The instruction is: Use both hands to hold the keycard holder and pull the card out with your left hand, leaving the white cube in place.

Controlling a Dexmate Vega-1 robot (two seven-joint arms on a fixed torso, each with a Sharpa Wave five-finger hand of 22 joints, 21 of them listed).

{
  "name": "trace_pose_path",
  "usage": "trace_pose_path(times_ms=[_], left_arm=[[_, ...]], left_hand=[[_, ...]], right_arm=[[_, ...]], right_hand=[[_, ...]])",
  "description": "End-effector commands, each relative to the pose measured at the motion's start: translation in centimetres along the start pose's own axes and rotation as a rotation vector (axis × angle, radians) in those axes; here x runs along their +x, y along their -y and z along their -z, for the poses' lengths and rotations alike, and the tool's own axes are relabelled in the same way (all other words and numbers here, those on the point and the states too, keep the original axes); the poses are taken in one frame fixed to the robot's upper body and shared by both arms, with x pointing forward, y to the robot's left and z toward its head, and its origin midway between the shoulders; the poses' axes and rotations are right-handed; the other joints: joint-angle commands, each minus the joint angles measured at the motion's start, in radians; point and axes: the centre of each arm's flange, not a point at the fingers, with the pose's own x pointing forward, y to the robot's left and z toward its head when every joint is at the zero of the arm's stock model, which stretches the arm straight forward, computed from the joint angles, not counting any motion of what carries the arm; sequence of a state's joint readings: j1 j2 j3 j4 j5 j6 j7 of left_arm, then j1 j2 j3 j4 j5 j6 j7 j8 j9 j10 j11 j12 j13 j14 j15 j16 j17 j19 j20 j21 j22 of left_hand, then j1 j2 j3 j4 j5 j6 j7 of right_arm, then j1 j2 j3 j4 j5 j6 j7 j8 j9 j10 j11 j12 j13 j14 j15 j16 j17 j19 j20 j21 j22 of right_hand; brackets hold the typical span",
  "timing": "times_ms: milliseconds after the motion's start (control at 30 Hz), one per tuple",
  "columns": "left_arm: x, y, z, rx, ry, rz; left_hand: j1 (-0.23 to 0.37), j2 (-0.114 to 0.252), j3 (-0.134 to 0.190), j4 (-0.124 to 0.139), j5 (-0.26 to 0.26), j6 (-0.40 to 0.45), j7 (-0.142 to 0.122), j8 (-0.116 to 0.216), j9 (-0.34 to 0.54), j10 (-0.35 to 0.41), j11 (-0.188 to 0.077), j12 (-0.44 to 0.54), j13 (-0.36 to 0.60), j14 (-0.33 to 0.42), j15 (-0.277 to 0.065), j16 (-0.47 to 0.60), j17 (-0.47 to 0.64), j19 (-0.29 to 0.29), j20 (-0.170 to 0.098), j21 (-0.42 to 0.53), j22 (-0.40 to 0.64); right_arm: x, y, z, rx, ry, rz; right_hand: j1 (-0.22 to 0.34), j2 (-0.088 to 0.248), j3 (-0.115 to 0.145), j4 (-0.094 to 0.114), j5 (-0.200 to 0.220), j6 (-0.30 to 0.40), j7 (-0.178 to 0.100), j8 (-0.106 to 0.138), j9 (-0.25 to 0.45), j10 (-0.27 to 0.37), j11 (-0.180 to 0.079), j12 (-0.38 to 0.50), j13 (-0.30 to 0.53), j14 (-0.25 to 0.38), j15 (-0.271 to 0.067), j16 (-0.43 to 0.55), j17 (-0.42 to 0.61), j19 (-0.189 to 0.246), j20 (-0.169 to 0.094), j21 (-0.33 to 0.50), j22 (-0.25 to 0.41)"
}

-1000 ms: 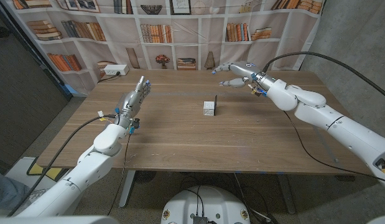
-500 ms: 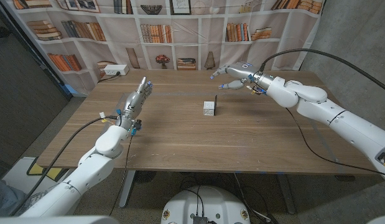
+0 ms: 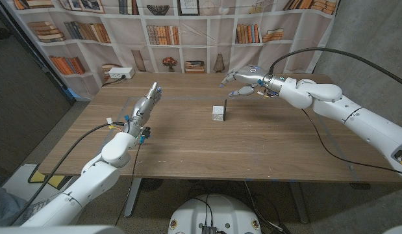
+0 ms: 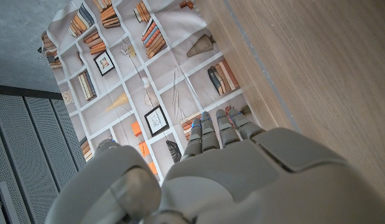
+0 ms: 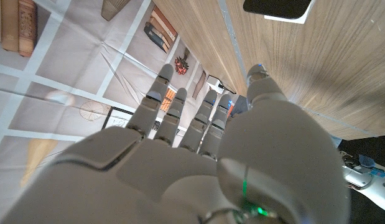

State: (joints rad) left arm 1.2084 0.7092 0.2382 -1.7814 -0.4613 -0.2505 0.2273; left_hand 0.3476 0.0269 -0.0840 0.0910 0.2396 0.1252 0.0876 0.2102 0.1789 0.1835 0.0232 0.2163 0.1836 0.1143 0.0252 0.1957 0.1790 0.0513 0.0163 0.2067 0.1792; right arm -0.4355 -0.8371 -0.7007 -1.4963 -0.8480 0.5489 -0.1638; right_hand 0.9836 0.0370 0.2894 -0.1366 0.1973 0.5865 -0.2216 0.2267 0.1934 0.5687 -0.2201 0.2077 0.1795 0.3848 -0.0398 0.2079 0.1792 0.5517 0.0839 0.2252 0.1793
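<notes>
We see the white cube (image 3: 218, 112) sitting near the middle of the table (image 3: 252, 149), with the dark keycard holder (image 3: 225, 108) standing right against it at its 3 o'clock side, probably propped so the card can be drawn out. Our right hand (image 3: 241, 80) hovers beyond the pair at about 1 o'clock, fingers spread and holding nothing, seemingly poised to come down on the holder. Our left hand (image 3: 143, 107) waits well apart at 9 o'clock, fingers straight and together, empty too. Neither touches the holder yet, so we judge the two-handed grasp has still to begin.
</notes>
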Motion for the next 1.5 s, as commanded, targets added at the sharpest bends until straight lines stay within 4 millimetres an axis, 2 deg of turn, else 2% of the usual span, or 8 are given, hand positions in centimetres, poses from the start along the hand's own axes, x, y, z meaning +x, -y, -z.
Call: trace_pose_path(times_ms=[33, 333, 533, 1000, 1167, 1500], left_arm=[[0.2, 1.4, -0.3, 0.007, -0.014, 0.026], [0.3, 1.8, -0.9, 0.011, -0.026, 0.037], [0.4, 2.1, -0.8, -0.012, -0.039, 0.027], [0.3, 3.3, -1.2, -0.027, -0.037, -0.029], [0.5, 3.8, -1.1, -0.034, -0.042, -0.035], [1.3, 4.2, -1.2, -0.026, -0.056, -0.044]], left_hand=[[0.008, 0.001, -0.006, 0.004, -0.004, 0.007, 0.001, -0.002, 0.006, 0.008, 0.002, 0.001, 0.005, 0.011, -0.001, 0.001, 0.004, 0.005, 0.006, -0.002, 0.002], [0.008, 0.002, -0.007, 0.005, -0.004, 0.008, 0.002, -0.003, 0.006, 0.006, 0.005, -0.001, 0.005, 0.010, 0.000, 0.000, 0.004, 0.002, 0.006, -0.004, 0.002], [0.009, 0.003, -0.008, 0.005, -0.004, 0.008, 0.002, -0.003, 0.006, 0.006, 0.002, -0.002, 0.005, 0.009, 0.000, -0.001, 0.004, 0.001, 0.004, -0.004, 0.002], [0.009, 0.005, -0.011, 0.005, -0.005, 0.006, 0.002, -0.006, 0.006, 0.007, 0.003, -0.004, 0.006, 0.010, 0.001, -0.002, 0.004, -0.005, 0.003, -0.006, 0.002], [0.010, 0.006, -0.012, 0.006, -0.005, 0.004, 0.002, -0.008, 0.006, 0.007, 0.005, -0.005, 0.006, 0.010, 0.001, -0.002, 0.004, -0.006, 0.012, -0.006, 0.002], [0.010, 0.008, -0.014, 0.006, -0.005, 0.003, 0.004, -0.009, 0.007, 0.007, 0.006, -0.006, 0.006, 0.010, 0.002, -0.003, 0.004, -0.007, 0.011, -0.006, 0.002]], right_arm=[[1.1, 0.6, 0.3, -0.088, 0.064, -0.024], [1.9, 0.8, 0.4, -0.122, 0.088, -0.049], [2.4, 0.6, 1.0, -0.140, 0.106, -0.065], [2.9, -0.3, 2.1, -0.180, 0.170, -0.102], [3.1, -0.5, 2.3, -0.198, 0.191, -0.118], [3.1, -0.6, 2.4, -0.241, 0.222, -0.141]], right_hand=[[-0.007, -0.005, -0.006, 0.003, 0.009, 0.012, -0.001, 0.007, 0.002, 0.008, 0.000, 0.001, 0.003, 0.008, -0.074, 0.000, 0.004, 0.005, -0.001, -0.001, 0.004], [-0.015, -0.003, -0.015, 0.009, 0.012, 0.027, -0.001, 0.010, 0.003, 0.012, 0.000, -0.003, 0.003, 0.017, -0.078, 0.002, 0.006, 0.011, -0.003, -0.001, 0.005], [-0.021, -0.001, -0.022, 0.013, 0.018, 0.040, -0.001, 0.012, 0.002, 0.016, 0.000, -0.006, 0.003, 0.056, -0.086, 0.012, 0.007, 0.021, -0.010, 0.000, 0.005], [-0.029, -0.001, -0.030, 0.017, 0.021, 0.055, -0.002, 0.015, 0.002, 0.024, 0.000, -0.007, 0.003, 0.056, -0.085, 0.005, 0.008, 0.022, -0.010, -0.002, 0.006], [-0.032, 0.000, -0.032, 0.018, 0.022, 0.059, -0.002, 0.015, 0.002, 0.027, 0.000, -0.008, 0.003, 0.057, -0.085, 0.004, 0.008, 0.024, -0.008, -0.002, 0.006], [-0.036, 0.002, -0.036, 0.021, 0.024, 0.067, -0.002, 0.016, 0.002, 0.031, 0.000, -0.009, 0.003, 0.055, -0.083, 0.001, 0.008, 0.017, -0.006, -0.006, 0.006]])
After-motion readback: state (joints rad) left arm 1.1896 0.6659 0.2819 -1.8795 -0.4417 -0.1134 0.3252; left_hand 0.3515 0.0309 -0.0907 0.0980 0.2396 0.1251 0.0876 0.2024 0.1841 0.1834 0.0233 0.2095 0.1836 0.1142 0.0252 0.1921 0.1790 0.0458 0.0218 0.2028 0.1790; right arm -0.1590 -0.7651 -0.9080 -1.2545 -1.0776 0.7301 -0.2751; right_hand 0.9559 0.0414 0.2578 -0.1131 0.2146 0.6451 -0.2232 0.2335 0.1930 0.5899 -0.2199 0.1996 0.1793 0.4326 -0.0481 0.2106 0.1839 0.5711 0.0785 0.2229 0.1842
